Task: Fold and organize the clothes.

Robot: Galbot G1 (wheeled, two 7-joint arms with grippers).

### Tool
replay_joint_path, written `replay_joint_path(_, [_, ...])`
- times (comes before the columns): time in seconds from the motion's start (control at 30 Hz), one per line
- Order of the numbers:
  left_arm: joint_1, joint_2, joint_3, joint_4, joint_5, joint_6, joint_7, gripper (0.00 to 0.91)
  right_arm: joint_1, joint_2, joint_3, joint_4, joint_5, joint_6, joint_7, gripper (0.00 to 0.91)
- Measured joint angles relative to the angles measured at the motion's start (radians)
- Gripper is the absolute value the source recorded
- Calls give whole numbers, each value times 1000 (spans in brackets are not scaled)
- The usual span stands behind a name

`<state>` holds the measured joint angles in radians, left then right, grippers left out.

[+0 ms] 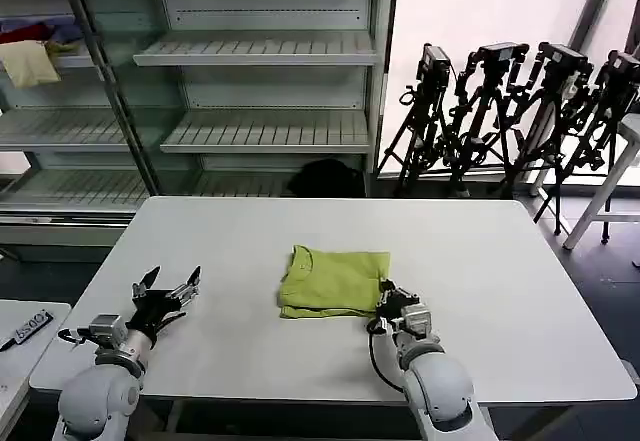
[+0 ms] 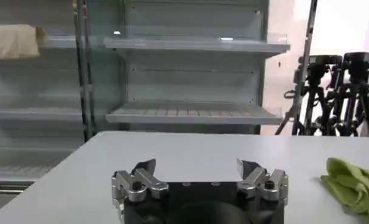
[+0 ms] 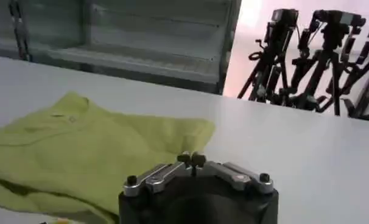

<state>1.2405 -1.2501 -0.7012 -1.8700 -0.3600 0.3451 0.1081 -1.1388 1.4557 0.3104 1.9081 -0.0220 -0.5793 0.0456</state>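
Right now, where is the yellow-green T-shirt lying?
In the head view the T-shirt lies folded near the middle of the white table, just ahead of the right gripper, well to the right of the left gripper.

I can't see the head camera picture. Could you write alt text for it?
A folded lime-green T-shirt lies mid-table on a white table. The robot's right gripper, fingers shut, sits at the shirt's near right corner, while the left gripper rests open near the table's left side. Behind stand empty shelves and camera tripods.

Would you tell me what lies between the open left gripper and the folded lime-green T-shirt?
Only bare white table, by the head view.
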Motion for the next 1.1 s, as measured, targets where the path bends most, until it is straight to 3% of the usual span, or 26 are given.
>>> replay_joint_path(0.6, [8, -9, 9, -4, -5, -7, 1, 907, -38, -22, 52, 50, -34, 36, -24, 907])
replay_joint_path(1.1, [34, -35, 45, -28, -10, -14, 7, 907, -71, -128, 223, 43, -17, 97, -60, 907])
